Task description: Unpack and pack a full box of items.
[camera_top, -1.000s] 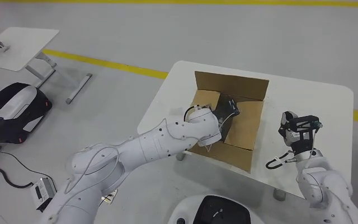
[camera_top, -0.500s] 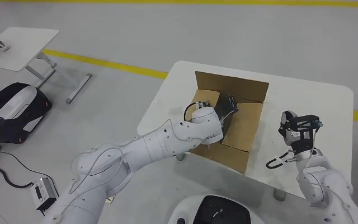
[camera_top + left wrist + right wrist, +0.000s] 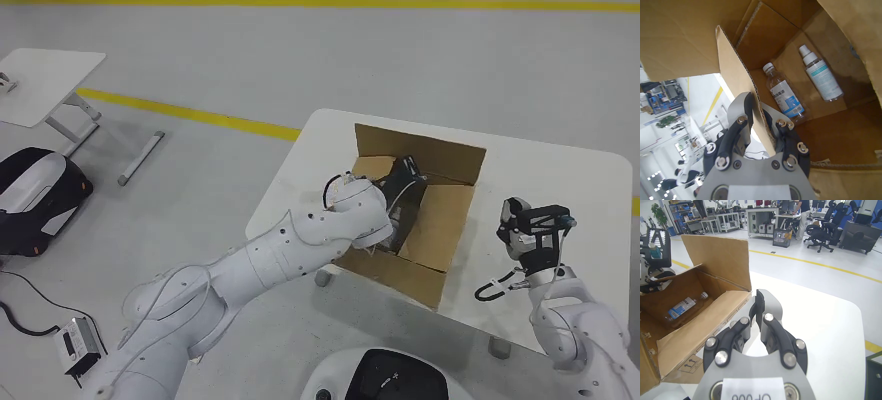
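Bottle (image 3: 785,100) beside spray bottle (image 3: 821,77), both in box (image 3: 687,37)

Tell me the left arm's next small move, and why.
Probably fold the flap outward and down, then let go. The left gripper looks clamped on this side flap's edge, and the flap stands beside the opening of the box. The clear bottle and spray bottle lie on the box floor, not yet taken out.

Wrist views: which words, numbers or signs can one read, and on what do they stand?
"消毒液": on the clear bottle; its other print is too small.
Spray bottle: label too small.
Two up arrows: on the box.
Right wrist sticker: cut off, upside down, probably "P00" in the middle; first and last characters unreadable.
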